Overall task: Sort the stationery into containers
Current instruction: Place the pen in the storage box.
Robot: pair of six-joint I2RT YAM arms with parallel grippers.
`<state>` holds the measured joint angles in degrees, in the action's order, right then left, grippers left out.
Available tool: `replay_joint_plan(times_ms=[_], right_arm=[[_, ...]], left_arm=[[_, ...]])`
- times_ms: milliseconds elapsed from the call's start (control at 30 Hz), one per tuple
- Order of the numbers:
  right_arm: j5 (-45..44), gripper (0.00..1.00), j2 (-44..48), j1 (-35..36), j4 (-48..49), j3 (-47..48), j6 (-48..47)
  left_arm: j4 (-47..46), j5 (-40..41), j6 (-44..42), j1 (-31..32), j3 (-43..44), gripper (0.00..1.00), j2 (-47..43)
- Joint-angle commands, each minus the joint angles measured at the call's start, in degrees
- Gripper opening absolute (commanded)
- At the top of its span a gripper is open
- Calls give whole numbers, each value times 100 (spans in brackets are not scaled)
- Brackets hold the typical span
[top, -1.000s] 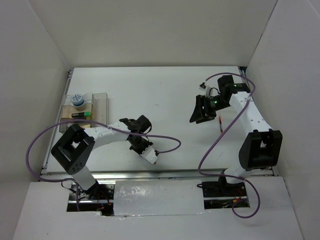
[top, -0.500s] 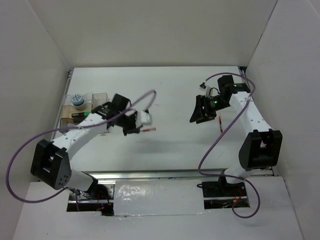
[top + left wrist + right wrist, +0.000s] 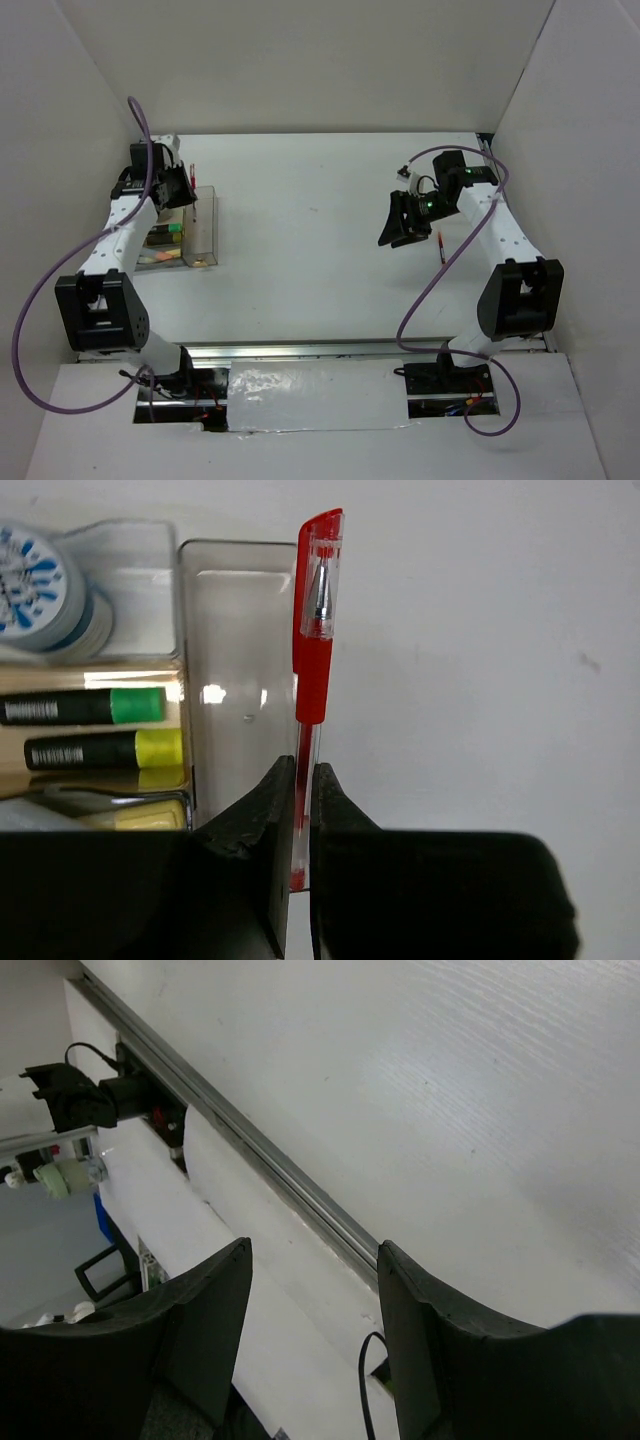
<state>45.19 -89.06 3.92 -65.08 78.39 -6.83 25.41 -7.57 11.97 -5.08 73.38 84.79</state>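
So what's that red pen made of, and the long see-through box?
The red pen looks like plastic: a clear, glossy barrel, a red cap, a matte red grip that may be rubber, and a shiny, probably metal tip inside the cap. The box looks like clear, smoky hard plastic; light glints off it.

Lab: white enclosure walls [image 3: 300, 60], table [image 3: 320, 180]

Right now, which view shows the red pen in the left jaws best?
Left wrist: the red pen stands out mid-frame, clamped between the jaws, its cap at the clear tray's edge. Top external shows only a thin red sliver; right wrist doesn't show it.
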Motion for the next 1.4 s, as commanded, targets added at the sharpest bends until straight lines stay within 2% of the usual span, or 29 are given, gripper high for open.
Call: replay_joint_plan(times_ms=[0,100,267,633,1033,1133,1167,1233,1367], right_arm=[[-28,60,-6,56,188,98,41],[-63,60,-6,47,188,80,50],[-54,60,-59,65,188,106,42],[-238,60,-147,56,197,168,94],[-1995,62,20,21,671,-43,639],[-2461,63,29,-49,724,-61,674],[-2645,68,37,-58,733,-78,857],[-2761,68,46,-137,768,-105,903],[-2972,65,134,-347,856,-140,973]], left_arm=[[52,731,956,-186,123,0,362],[113,1056,1027,-317,246,0,695],[228,802,922,-327,475,0,1223],[333,1082,465,-125,378,0,1522],[421,1153,412,25,238,31,1558],[439,1205,403,60,255,44,1505],[439,1223,386,86,264,48,1479],[474,1249,385,112,273,53,1453],[439,1048,394,95,413,49,1146]])
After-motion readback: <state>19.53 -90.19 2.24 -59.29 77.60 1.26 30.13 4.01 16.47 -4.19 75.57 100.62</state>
